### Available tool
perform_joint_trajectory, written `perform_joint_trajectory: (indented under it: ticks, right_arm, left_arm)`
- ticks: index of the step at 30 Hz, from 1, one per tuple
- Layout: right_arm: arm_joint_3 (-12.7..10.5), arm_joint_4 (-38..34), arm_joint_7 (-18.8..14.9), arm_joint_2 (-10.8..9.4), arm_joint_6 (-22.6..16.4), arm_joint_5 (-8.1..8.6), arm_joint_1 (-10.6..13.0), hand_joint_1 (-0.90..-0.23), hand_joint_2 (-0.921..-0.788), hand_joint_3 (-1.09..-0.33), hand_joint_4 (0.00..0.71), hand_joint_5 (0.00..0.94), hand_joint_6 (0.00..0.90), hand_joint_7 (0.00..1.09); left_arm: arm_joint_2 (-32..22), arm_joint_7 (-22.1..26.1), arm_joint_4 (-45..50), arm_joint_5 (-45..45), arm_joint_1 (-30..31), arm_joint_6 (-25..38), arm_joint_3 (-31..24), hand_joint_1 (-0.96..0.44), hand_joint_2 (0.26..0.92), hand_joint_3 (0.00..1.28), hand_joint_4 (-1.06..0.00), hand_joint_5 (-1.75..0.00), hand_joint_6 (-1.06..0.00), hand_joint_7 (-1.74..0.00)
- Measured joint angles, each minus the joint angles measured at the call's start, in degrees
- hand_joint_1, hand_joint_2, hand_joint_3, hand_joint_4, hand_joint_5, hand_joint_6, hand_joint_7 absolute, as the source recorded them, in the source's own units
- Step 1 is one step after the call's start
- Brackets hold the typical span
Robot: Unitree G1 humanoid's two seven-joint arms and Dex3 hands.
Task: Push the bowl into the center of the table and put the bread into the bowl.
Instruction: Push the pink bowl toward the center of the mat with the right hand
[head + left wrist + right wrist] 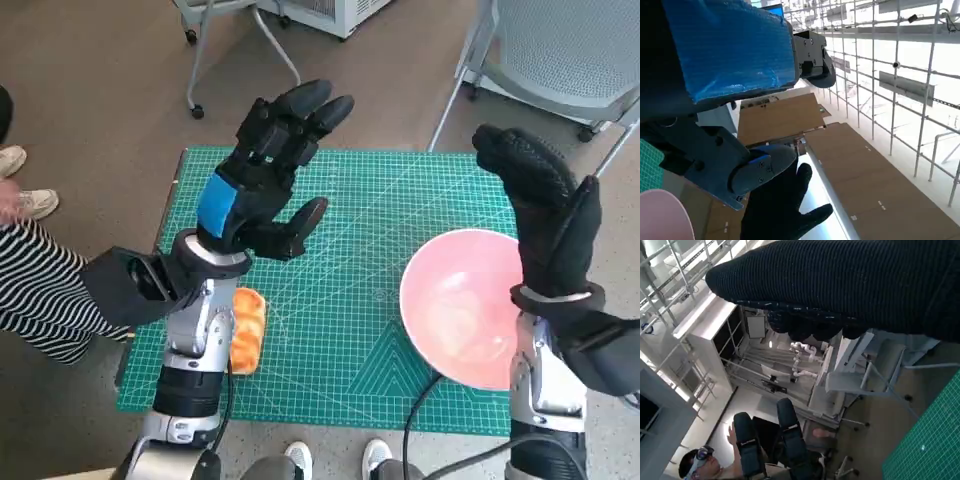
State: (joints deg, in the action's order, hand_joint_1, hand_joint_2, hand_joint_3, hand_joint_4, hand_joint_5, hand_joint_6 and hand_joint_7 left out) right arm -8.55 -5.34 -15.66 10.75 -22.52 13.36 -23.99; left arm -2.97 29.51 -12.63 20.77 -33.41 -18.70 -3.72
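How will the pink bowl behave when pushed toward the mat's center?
The pink bowl looks thin and light, so it should probably slide easily on the smooth green mat. Its rounded sides suggest a high push may tip it; pushing low seems safer.

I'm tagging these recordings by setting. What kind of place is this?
Probably a robotics lab or workshop: a green cutting mat covers the small table, wheeled office chairs stand around it, and metal scaffolding lines the room.

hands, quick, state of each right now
left hand: open, raised over the mat, holding nothing
right hand: open, raised above the bowl, holding nothing
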Motion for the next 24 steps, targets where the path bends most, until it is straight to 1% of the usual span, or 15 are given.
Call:
perform_joint_trajectory:
  ticks: [6,9,11,13,18,19,20,21,22,24]
  right_arm:
    - [-0.7,0.0,-0.3,0.5,0.0,0.45,0.1,-0.691,-0.921,-0.652,0.222,0.000,0.099,0.53]
    - [-1.6,0.0,-0.8,1.0,-0.1,0.79,0.4,-0.681,-0.921,-0.656,0.212,0.000,0.098,0.53]
    - [-2.4,0.0,-1.2,1.6,-0.3,1.32,0.8,-0.678,-0.921,-0.663,0.207,0.000,0.097,0.53]
    - [-3.5,-0.1,-1.8,2.5,-0.7,2.28,1.2,-0.675,-0.921,-0.670,0.201,0.000,0.094,0.53]
    - [-7.5,-1.5,-2.5,5.3,-2.9,3.28,2.9,-0.673,-0.921,-0.699,0.189,0.000,0.082,0.54]
    - [-8.0,-1.8,-2.5,5.6,-3.2,3.32,3.1,-0.672,-0.921,-0.706,0.187,0.000,0.074,0.55]
    - [-9.3,-2.5,-2.3,6.2,-4.0,3.24,3.7,-0.670,-0.921,-0.721,0.183,0.000,0.052,0.58]
    - [-9.7,-2.9,-2.0,6.4,-4.4,3.08,4.0,-0.669,-0.921,-0.726,0.182,0.000,0.045,0.60]
    - [-10.6,-3.5,-1.4,6.8,-5.1,2.86,4.5,-0.662,-0.921,-0.740,0.178,0.000,0.028,0.62]
    - [-12.5,-5.0,0.2,7.2,-6.1,2.13,5.3,-0.659,-0.921,-0.746,0.177,0.000,0.019,0.63]
  left_arm:
    - [0.1,0.0,0.0,0.2,0.0,0.3,0.0,-0.17,0.607,0.89,0.00,-0.45,0.00,-0.64]
    - [0.2,0.0,0.0,0.2,0.0,0.2,0.0,-0.17,0.608,0.89,0.00,-0.44,0.00,-0.64]
    - [0.2,0.0,0.0,0.1,0.1,0.2,0.0,-0.17,0.608,0.89,0.00,-0.44,0.00,-0.64]
    - [0.2,0.0,0.0,0.1,0.3,0.2,0.0,-0.17,0.608,0.89,0.00,-0.44,0.00,-0.64]
    - [0.2,0.0,0.0,0.1,1.0,0.1,-0.1,-0.16,0.608,0.89,0.00,-0.44,0.00,-0.63]
    - [0.2,0.0,0.0,0.1,1.1,0.0,-0.2,-0.16,0.608,0.89,0.00,-0.44,0.00,-0.63]
    - [0.1,0.0,0.0,0.1,1.2,0.0,-0.3,-0.16,0.608,0.89,0.00,-0.44,0.00,-0.62]
    - [0.2,0.0,0.0,0.1,1.2,0.0,-0.3,-0.16,0.608,0.89,0.00,-0.44,0.00,-0.62]
    - [0.2,0.0,0.0,0.1,1.2,-0.1,-0.4,-0.16,0.607,0.90,0.00,-0.43,0.00,-0.62]
    - [0.2,0.0,0.0,0.1,1.3,-0.4,-0.5,-0.17,0.607,0.90,0.00,-0.43,0.00,-0.62]
